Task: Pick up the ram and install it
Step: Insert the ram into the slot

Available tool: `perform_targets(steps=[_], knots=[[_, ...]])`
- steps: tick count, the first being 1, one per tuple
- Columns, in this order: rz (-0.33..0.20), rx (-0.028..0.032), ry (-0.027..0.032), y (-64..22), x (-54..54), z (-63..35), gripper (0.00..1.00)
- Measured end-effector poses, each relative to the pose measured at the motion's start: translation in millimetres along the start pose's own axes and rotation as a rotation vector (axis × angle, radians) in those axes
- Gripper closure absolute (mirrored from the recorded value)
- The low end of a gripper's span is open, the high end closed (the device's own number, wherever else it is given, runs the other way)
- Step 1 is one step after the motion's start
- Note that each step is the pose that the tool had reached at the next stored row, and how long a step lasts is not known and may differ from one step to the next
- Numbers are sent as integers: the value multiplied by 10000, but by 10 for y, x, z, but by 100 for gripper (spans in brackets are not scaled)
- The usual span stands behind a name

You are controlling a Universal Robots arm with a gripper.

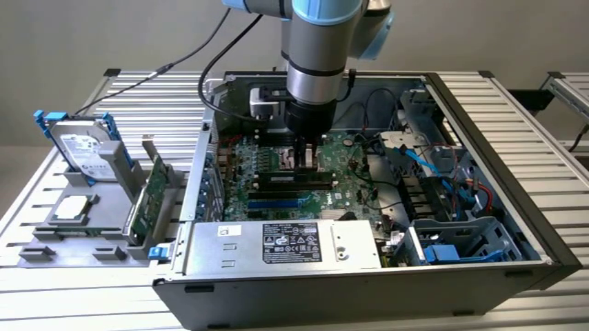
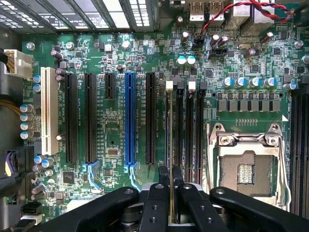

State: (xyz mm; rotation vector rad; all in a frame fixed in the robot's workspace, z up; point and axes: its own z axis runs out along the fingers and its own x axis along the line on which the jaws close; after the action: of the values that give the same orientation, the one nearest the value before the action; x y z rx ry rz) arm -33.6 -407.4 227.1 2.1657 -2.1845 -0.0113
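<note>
A plain grey wall stands behind the evenly lit, slatted aluminium table.

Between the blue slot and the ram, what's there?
In the wrist view, one long black slot stands between the blue slot and the ram.

Counts:
- one arm
- one gripper
- one ram, pinched in gripper
- one case
- one board
- one CPU socket
- one white slot
- one blue slot
- three long black slots
- one short black slot

Exterior view:
- 9 o'clock of case: one drive, one card
- 6 o'clock inside case: one PSU
</note>
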Motion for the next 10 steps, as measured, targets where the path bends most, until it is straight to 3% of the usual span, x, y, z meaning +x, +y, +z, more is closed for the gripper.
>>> perform_targets(steps=[10], knots=[[-1,0,6,-1,0,1,86]])
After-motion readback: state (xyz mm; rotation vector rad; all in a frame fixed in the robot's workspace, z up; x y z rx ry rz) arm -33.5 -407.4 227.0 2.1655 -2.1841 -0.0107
